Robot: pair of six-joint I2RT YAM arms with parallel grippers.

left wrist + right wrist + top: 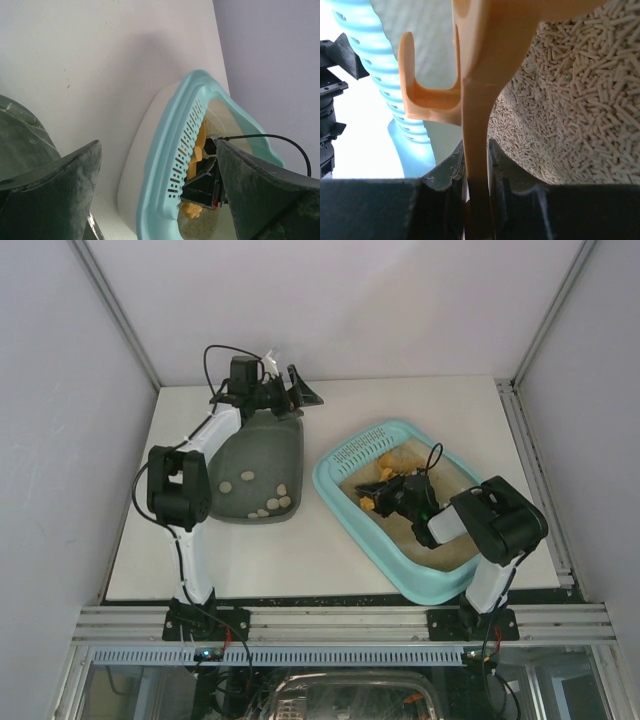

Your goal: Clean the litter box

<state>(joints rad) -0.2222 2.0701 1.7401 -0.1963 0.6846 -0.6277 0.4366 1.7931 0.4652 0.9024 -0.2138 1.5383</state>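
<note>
Fingers (445, 172) of the right gripper (476, 155) were clamped together on the flat handle of the orange scoop (480, 75), one pad on each face, with no gap visible at the contact. The handle ran straight out from the jaws, and the scoop's head was over the beige pellet litter (580, 100). In the wrist view it could not be determined whether the head was buried, resting on the litter or just above it.

The litter box (345, 502) lay on the right half of the table (300, 550), set at an angle, with its perforated strip (358, 452) at the far left end. The scoop was working near that strip.

The left gripper (285, 398) was at the far rim of the dark tub (285, 445) with its fingers (60, 190) fully apart and nothing between them. The tub stood just beside the litter box, apart from it, and held several pale lumps (262, 495).

Judged step: scooping was in progress, with part of the waste apparently transferred. No remaining lumps could be identified in the litter from these views.

Next move, as judged: draw the scoop through the litter, lift it level to let loose pellets fall, clear the teal rim, and carry it left to the tub without tilting.
</note>
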